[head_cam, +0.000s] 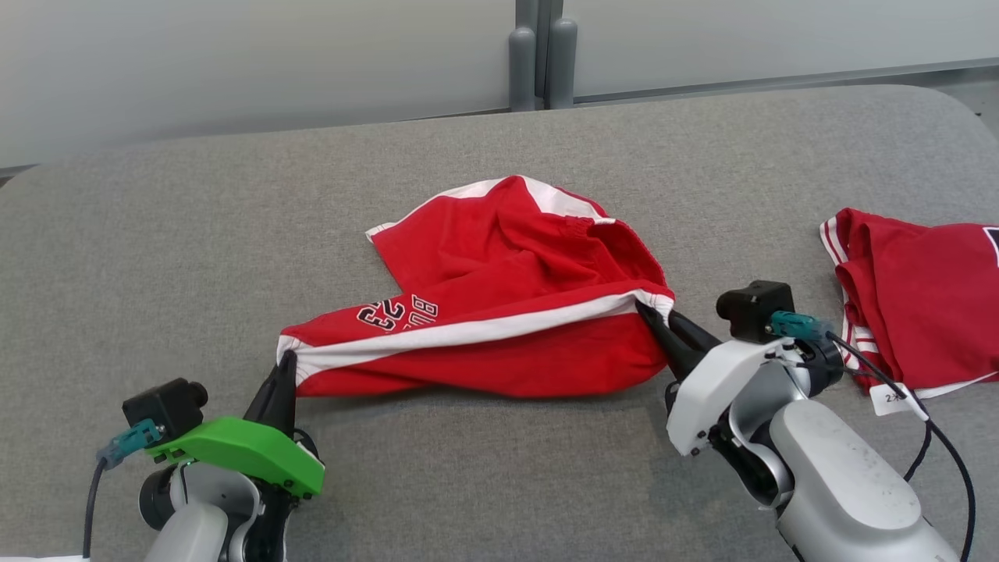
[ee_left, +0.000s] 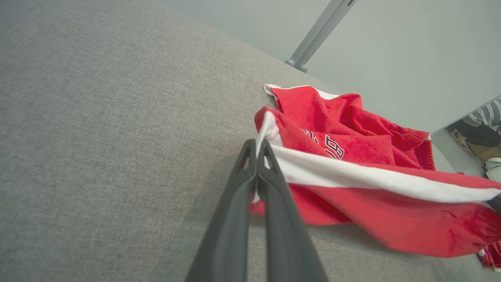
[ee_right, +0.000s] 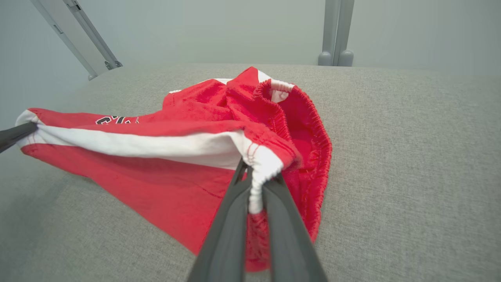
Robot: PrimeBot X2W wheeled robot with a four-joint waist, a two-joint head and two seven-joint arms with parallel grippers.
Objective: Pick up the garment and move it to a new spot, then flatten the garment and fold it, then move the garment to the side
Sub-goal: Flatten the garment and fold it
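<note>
The garment (head_cam: 499,257) — light, limp, likely to sag — is clamped at the ends of its white stripe (head_cam: 468,333): by the left gripper (head_cam: 285,365) at eight o'clock, by the right gripper (head_cam: 654,318) at three.

Head view's right edge cuts off second red garment (head_cam: 921,304); its white tag (head_cam: 890,400) too small to read; shorts (head_cam: 499,312) lettering (head_cam: 396,312) partly folded under.

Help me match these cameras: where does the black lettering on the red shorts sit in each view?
Head view: black lettering left of centre, just above the white stripe.
Left wrist view: lettering right of centre, above the stripe.
Right wrist view: lettering at the left, above the stripe.
Shared landmark: the white stripe on the red shorts.
</note>
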